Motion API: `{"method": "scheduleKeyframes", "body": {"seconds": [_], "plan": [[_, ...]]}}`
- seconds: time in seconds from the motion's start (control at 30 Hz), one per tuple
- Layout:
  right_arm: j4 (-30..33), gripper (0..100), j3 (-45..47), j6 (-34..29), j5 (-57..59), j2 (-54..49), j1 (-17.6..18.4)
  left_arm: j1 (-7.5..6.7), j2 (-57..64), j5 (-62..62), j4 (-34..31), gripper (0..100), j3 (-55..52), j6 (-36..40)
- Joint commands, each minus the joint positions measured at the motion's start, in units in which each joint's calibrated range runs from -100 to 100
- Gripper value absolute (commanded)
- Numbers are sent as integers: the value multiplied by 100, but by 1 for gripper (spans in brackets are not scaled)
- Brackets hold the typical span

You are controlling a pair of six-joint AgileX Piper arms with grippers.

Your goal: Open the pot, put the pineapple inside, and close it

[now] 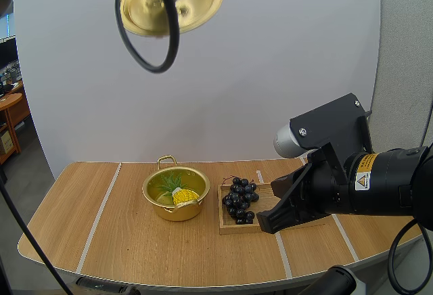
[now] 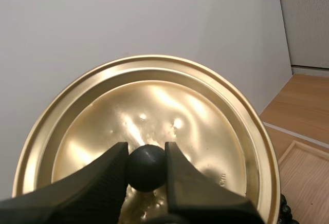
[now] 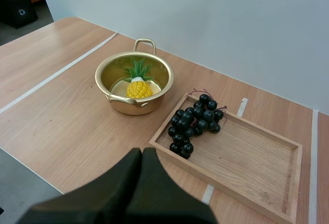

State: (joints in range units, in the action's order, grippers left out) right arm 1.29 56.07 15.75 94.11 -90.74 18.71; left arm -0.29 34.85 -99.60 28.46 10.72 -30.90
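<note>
The gold pot point(image 1: 174, 195) point(image 3: 134, 82) stands open on the table with the yellow pineapple point(image 1: 184, 195) point(image 3: 139, 88) lying inside it, green leaves toward the back. High above the table my left gripper point(image 2: 146, 162) is shut on the black knob point(image 2: 146, 167) of the gold lid point(image 1: 172, 1) point(image 2: 149, 131), which hangs tilted with its top side facing the gripper. My right gripper point(image 1: 267, 224) point(image 3: 141, 157) is shut on nothing, held well above the table's front beside the wooden tray point(image 3: 257, 167).
The wooden tray point(image 1: 267, 203) lies just right of the pot and carries a bunch of dark grapes point(image 1: 241, 200) point(image 3: 195, 124) at its pot-side end. White tape lines cross the wooden table point(image 1: 101, 227).
</note>
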Motion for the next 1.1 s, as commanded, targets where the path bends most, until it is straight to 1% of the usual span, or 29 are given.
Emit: {"method": "scheduleKeyframes", "body": {"seconds": [0.0, 0.3, 0.43, 0.6, 0.73, 0.83, 1.07], "plan": [[61, 0, 7, 27, 16, -62, -26, -1, -116, -40, 99, 0, -207, 24], [61, 0, 7, 27, 16, -62, -26, -1, -181, -40, 99, 0, -1563, -165], [61, 0, 7, 27, 16, -62, -26, -1, -405, 523, 99, 0, -2152, -327], [61, 0, 7, 27, 16, -62, -26, -1, -955, 560, 99, 0, -2718, -339], [58, 0, 7, 27, 32, -62, -26, -1, -1556, 653, 80, 0, -2979, -339], [58, 0, 7, 27, 32, -62, -26, -1, -1966, 1043, 77, 0, -3128, -339], [74, 0, 7, 27, 30, -62, -26, -1, -2840, 1961, -221, 0, -3354, -358]]}}
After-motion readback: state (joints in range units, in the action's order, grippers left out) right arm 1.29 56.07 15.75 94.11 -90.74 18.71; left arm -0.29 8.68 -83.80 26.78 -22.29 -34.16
